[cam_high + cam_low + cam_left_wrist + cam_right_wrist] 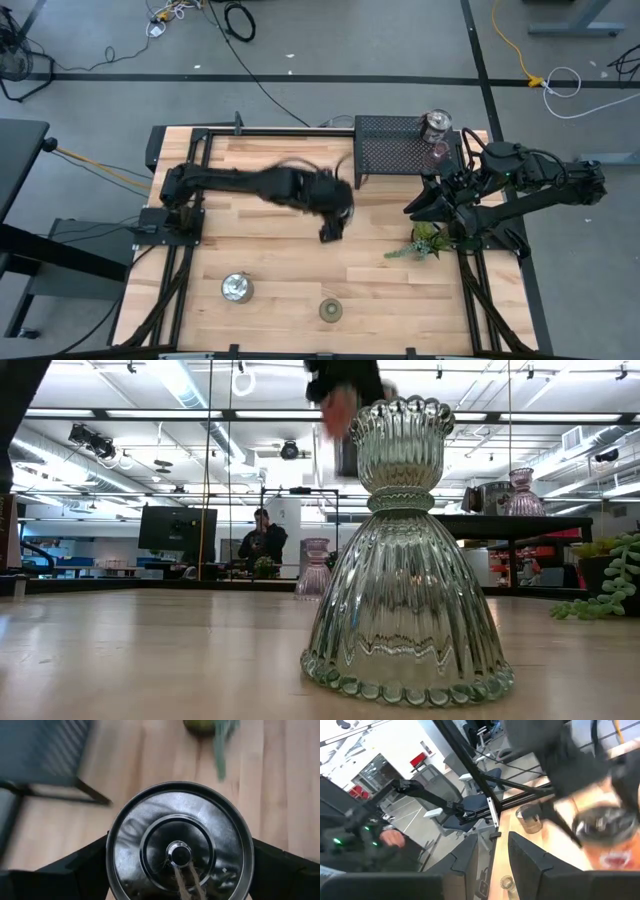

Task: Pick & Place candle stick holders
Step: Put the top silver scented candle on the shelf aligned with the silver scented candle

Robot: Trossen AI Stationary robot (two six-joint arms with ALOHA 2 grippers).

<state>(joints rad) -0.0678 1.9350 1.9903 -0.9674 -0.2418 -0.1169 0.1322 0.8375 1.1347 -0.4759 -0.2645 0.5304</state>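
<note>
My left gripper [333, 222] is over the middle of the table, shut on a shiny silver candle stick holder [179, 852] whose round face fills the left wrist view. My right gripper [428, 205] is open and empty at the right, between the black mesh rack [395, 150] and the plant sprig [425, 240]. A silver holder [437, 125] and a pinkish glass holder [437, 152] stand on the rack's right end. Another silver holder [237, 288] and the olive-green holder [330, 310] stand on the table near its front edge. The green one [405, 560] stands on its wide foot. My left gripper pinches the silver holder by two opposite sides of its round rim [112, 865] between its two fingers [82, 867]. The fingers come from above, pointing down. The holder is lifted clear of the table, its round face turned toward the wrist camera.
The rack stands at the table's far right. The plant sprig lies by the right edge, just in front of my right gripper. A second pinkish glass holder [315, 570] stands far back on the table in the low view. A person [262, 540] is in the room behind.
</note>
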